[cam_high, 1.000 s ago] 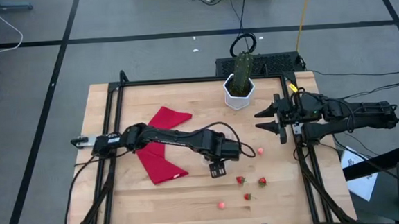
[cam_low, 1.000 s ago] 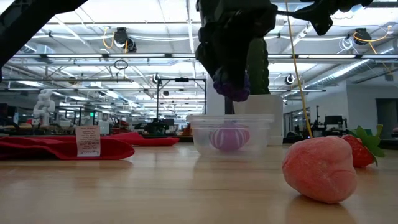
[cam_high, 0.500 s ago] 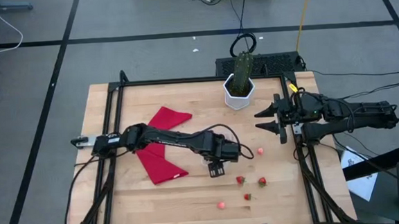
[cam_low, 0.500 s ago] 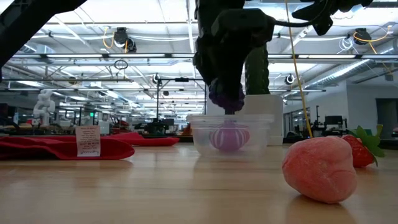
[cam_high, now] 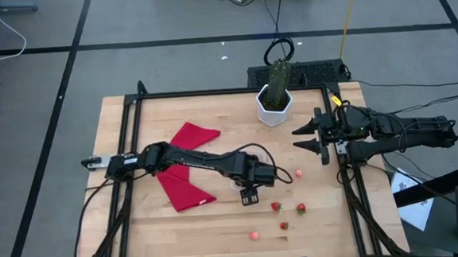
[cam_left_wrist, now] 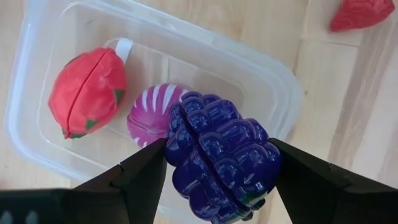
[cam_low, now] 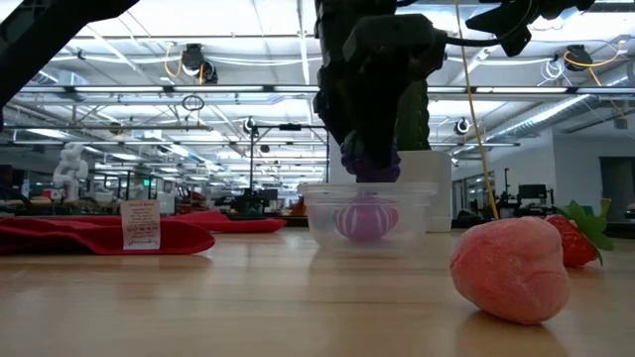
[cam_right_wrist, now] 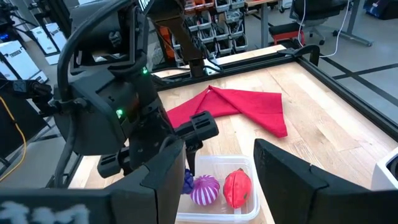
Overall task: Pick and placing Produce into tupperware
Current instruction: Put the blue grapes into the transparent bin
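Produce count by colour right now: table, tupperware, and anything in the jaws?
Red pieces: 4, 1 in the tupperware
Pink pieces: 2, loose
Pink-and-white striped piece: 1, in it
Purple piece: 1, in left gripper jaws
Total: 8

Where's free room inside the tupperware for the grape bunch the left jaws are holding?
In the tupperware, the red piece and striped pink piece crowd one end, nearly touching. The end under the purple grape bunch, held by the left gripper, looks bare. The right gripper waits open near the table's right edge.
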